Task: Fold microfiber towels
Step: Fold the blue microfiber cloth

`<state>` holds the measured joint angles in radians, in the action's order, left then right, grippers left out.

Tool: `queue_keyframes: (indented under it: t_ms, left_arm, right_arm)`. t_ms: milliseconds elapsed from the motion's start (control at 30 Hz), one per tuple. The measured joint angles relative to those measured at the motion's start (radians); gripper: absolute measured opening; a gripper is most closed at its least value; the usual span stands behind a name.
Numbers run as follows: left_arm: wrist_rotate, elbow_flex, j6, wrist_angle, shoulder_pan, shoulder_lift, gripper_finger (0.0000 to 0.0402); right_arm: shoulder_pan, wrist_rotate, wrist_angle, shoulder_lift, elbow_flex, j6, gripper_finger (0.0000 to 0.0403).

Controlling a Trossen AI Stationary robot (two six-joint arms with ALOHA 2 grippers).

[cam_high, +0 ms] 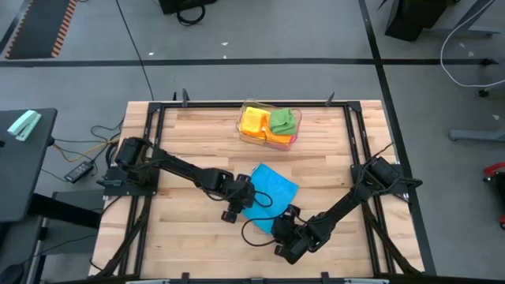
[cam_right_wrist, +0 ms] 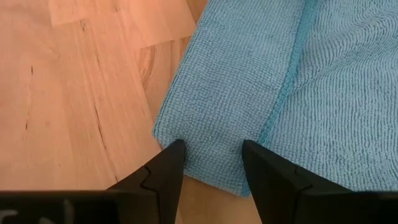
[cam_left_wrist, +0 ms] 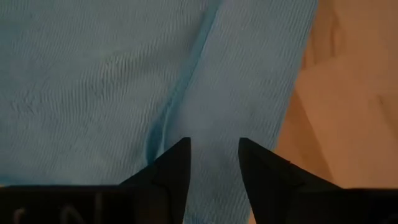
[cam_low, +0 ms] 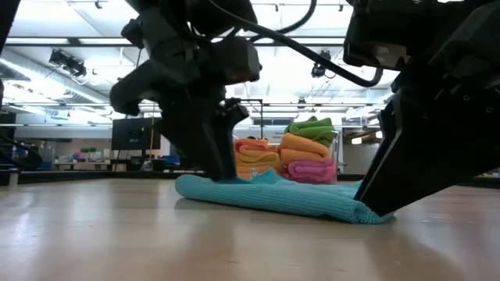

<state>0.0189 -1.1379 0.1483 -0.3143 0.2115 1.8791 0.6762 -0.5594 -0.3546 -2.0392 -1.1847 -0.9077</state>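
Wrist views show our left hand (cam_left_wrist: 213,163) and right hand (cam_right_wrist: 211,163), fingers apart, straddling blue towel (cam_high: 272,189) edges; closing shallow, we risk pinching one layer.

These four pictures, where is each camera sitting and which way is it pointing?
High view: overhead, looking straight down at the table, both arms, blue towel, tray of folded towels.
Low view: table height, looking level across; arms descend onto the blue towel.
Left wrist view: on the left arm; left gripper over blue cloth.
Right wrist view: on the right arm; right gripper at the towel's edge.
All four share the blue towel.
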Motion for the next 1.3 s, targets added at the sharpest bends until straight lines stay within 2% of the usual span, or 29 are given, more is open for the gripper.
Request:
queue_keyframes:
  t_ms: [167,300,500,667,900,1033,1233,1300]
  left_arm:
    - [0.0,-0.001,0.056,-0.016,0.009,-0.033,0.0146]
    - [-0.02,0.0,0.132,-0.062,0.039,-0.042,0.0169]
    - [-0.238,0.0,0.223,-0.112,0.126,-0.035,0.0233]
    - [-0.313,0.0,0.291,-0.119,0.178,-0.035,0.0263]
    - [-0.45,-0.001,0.297,-0.144,0.203,-0.017,0.0244]
    - [-0.462,0.0,0.313,-0.143,0.219,0.021,0.0231]
    - [-0.542,-0.004,0.309,-0.142,0.224,0.053,0.0238]
    - [-0.541,-0.004,0.309,-0.142,0.221,0.053,0.0239]
  right_arm:
    - [0.0,-0.006,0.003,0.0,0.0,0.002,0.0174]
    - [0.001,-0.013,0.004,-0.001,0.0,0.002,0.0174]
    - [0.001,-0.02,0.006,-0.002,0.0,0.01,0.0174]
    - [0.001,-0.03,0.007,-0.002,0.0,0.013,0.0174]
    - [0.001,-0.032,0.013,-0.003,0.0,0.005,0.0174]
    - [0.002,-0.034,0.018,-0.003,0.001,0.004,0.0174]
    - [0.002,-0.034,0.026,-0.003,0.001,0.0,0.0174]
    - [0.003,-0.033,0.031,-0.003,0.001,0.001,0.0174]
